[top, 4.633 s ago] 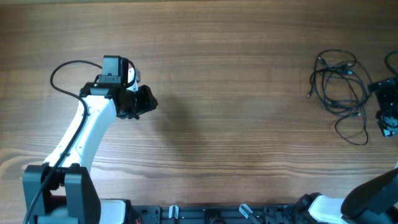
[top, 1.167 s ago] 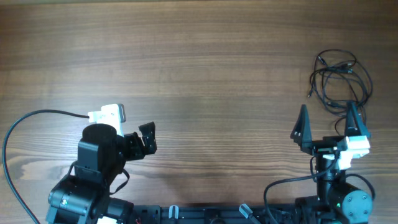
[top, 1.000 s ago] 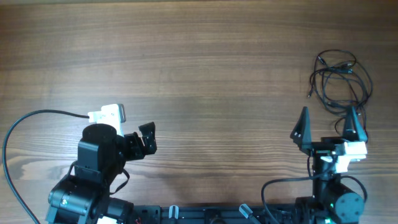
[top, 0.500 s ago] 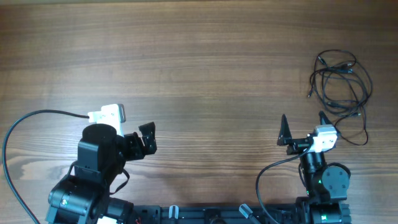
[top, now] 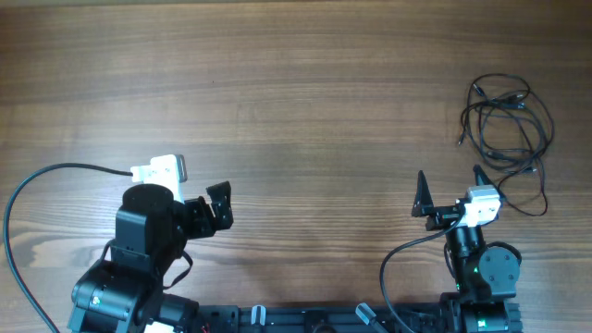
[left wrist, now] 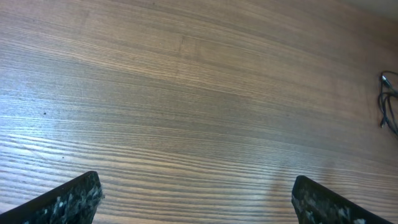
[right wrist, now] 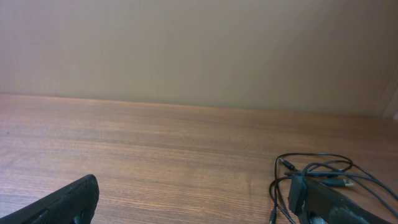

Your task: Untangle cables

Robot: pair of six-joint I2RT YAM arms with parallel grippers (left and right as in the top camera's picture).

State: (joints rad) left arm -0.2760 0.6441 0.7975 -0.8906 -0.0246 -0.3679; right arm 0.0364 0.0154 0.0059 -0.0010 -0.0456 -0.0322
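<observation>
The cables (top: pixel 504 125) lie in a loose black tangle of thin loops at the far right of the wooden table (top: pixel 296 92). My right gripper (top: pixel 450 185) hovers near the table's front edge, left of and nearer than the tangle, open and empty. In the right wrist view the cables (right wrist: pixel 317 169) show behind the right finger (right wrist: pixel 329 200), with the gripper (right wrist: pixel 199 205) spread wide over bare wood. My left gripper (top: pixel 222 205) is folded back at the front left, open and holding nothing. In the left wrist view its jaws (left wrist: pixel 196 202) stand wide, and a bit of cable (left wrist: pixel 388 102) shows at the right edge.
A thick black arm cable (top: pixel 37 185) arcs over the table at the front left. The arm bases and a black rail (top: pixel 305 319) line the near edge. A plain wall (right wrist: pixel 199 50) rises behind the table's far edge.
Both arms have drawn back to the near edge. In the last second the right gripper swung left, away from the tangle, then held still. The cables have not moved.
</observation>
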